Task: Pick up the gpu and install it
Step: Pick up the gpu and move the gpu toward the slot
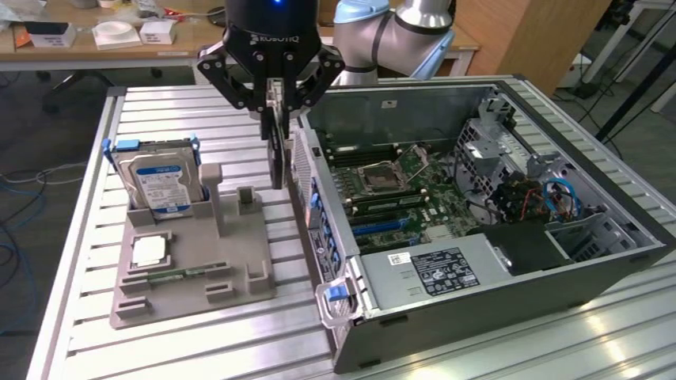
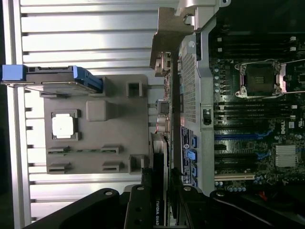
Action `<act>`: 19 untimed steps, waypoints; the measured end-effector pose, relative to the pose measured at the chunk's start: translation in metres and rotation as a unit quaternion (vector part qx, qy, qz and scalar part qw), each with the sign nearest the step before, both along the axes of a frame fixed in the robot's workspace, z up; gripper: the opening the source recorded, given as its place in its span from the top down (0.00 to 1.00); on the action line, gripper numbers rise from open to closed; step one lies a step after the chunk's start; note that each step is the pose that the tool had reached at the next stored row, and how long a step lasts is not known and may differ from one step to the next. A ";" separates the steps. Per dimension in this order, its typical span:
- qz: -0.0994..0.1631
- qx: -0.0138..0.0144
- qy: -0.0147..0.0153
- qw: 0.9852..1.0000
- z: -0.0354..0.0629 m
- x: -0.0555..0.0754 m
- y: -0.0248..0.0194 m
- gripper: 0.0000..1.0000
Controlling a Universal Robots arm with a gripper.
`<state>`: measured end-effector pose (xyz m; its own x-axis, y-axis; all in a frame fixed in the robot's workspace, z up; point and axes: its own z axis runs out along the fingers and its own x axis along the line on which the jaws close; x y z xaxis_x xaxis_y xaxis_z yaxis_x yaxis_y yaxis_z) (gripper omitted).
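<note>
The hand [image 1: 275, 103] grips the gpu [image 1: 277, 154], which hangs upright beneath it.

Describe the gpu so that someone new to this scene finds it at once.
Find the open computer case on the slatted table; just off its side toward the exterior view's left, the black end effector hangs. The gpu is the thin dark card clamped edge-on and upright in it, unlike the silver hard drive standing in the grey holder.
</note>
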<state>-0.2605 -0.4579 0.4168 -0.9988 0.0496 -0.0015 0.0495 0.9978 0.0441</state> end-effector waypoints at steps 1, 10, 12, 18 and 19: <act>0.000 0.000 0.000 1.000 0.0000 0.001 0.0000 0.74; 0.000 0.000 0.000 1.000 0.0000 0.005 0.0000 0.74; 0.000 0.000 0.000 1.000 0.0000 0.006 0.0000 0.74; 0.000 0.000 0.000 1.000 0.0000 0.008 0.0000 0.74; 0.000 0.000 0.000 1.000 0.0000 0.008 0.0000 0.74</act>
<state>-0.2525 -0.4579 0.4168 -0.9988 0.0497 -0.0015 0.0496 0.9978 0.0440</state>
